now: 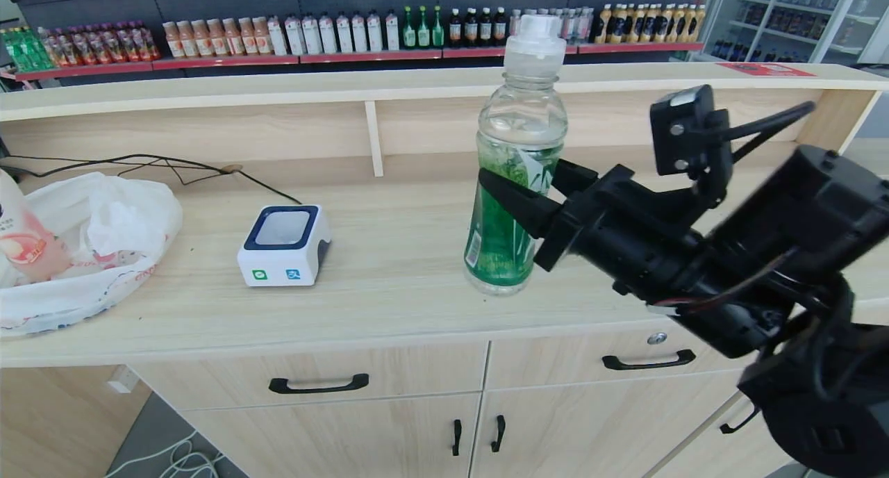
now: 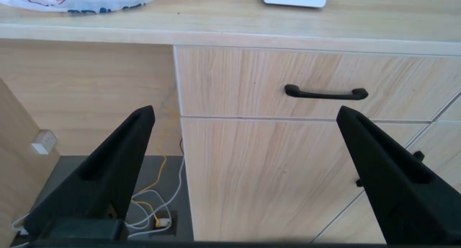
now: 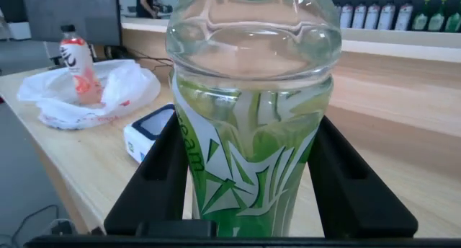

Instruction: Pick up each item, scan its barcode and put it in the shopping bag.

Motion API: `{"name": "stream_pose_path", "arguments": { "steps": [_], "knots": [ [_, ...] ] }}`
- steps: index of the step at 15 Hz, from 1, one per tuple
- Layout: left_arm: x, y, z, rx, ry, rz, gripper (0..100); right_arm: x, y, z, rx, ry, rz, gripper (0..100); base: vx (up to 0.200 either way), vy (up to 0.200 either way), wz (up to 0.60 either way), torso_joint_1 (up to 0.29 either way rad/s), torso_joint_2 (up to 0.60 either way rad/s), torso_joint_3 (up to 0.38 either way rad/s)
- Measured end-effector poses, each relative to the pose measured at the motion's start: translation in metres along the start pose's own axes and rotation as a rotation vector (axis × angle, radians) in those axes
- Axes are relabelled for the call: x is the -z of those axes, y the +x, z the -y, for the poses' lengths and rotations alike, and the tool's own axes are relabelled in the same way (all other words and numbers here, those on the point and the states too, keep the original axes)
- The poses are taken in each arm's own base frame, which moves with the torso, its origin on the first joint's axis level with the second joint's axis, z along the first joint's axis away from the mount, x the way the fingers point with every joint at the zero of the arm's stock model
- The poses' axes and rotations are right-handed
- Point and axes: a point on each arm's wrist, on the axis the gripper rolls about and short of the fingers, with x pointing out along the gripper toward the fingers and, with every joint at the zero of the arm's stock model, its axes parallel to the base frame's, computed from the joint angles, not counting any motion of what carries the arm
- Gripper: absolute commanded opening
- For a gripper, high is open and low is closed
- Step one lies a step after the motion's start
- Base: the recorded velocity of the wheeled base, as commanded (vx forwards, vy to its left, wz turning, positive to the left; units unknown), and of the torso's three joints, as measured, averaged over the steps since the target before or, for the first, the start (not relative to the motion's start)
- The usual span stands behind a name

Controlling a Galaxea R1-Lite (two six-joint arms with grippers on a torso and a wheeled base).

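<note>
Clear plastic bottle (image 1: 519, 124) with green label and white cap upright in the air near the pale wooden bench's (image 1: 389, 283) front edge — right gripper (image 1: 524, 180) pinching its middle, white square scanner (image 1: 285, 245) mid-bench, white plastic shopping bag (image 1: 104, 256) at the left end, left gripper (image 2: 245, 114) spread wide before the drawer fronts (image 2: 238, 75)

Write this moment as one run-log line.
right gripper: shut on green bottle, upright above counter | left gripper: open, facing drawers | scanner: untouched | shopping bag: holds pink bottle

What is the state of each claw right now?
Left claw: open, holding nothing.
Right claw: closed on the green bottle.
</note>
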Motion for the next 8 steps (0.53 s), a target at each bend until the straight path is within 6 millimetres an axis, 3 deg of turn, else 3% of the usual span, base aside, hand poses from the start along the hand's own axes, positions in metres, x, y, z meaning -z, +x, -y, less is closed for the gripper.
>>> {"name": "stream_pose_path", "arguments": {
  "steps": [4, 8],
  "knots": [
    [0.0, 0.0, 0.0, 0.0, 0.0, 0.0, 100, -0.028, -0.061, -0.014, -0.104, 0.13, 0.005, 0, 0.0, 0.0, 0.0, 0.0, 0.0, 0.0],
    [0.0, 0.0, 0.0, 0.0, 0.0, 0.0, 100, -0.051, -0.081, -0.016, -0.118, 0.24, 0.067, 0, 0.0, 0.0, 0.0, 0.0, 0.0, 0.0]
  ]
}}
